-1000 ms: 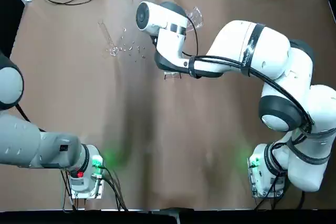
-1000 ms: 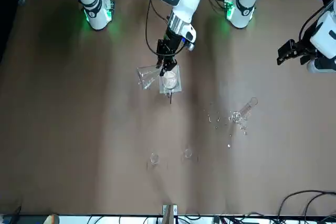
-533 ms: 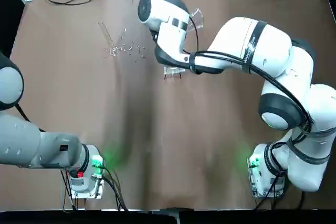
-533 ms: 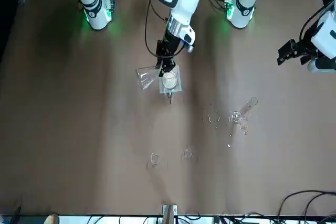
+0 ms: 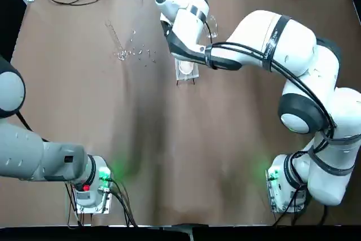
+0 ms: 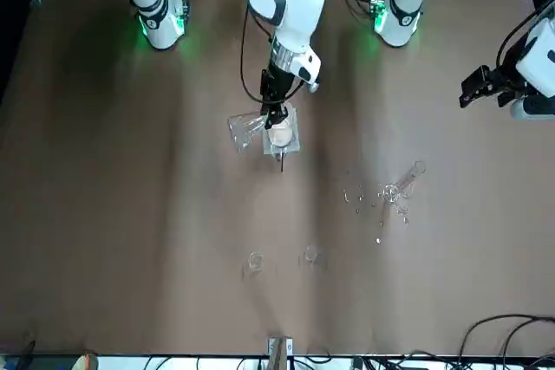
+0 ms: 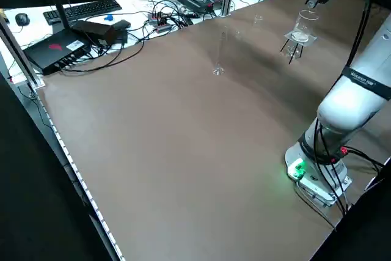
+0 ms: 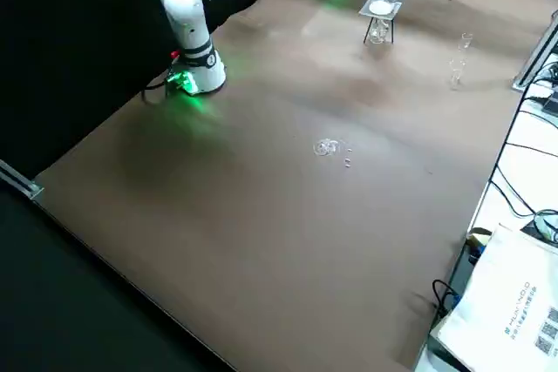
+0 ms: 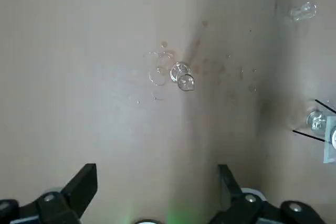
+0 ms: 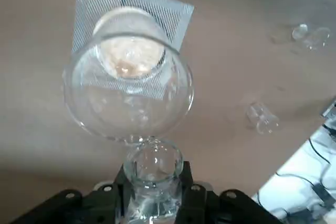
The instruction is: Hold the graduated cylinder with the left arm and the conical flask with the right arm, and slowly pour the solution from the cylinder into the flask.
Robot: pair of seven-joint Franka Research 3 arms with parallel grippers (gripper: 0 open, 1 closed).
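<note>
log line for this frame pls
right gripper: shut on conical flask neck, by beaker | left gripper: open, parked aside | graduated cylinder: on table, unheld | pour: under way

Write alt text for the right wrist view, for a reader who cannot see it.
The right gripper is shut on the neck of a clear glass conical flask, held above a clear beaker on a white square mesh stand. Small glass pieces lie on the brown table beyond.

Beaker [image 5: 186, 67] on white mesh stand [image 10: 173, 14]
</note>
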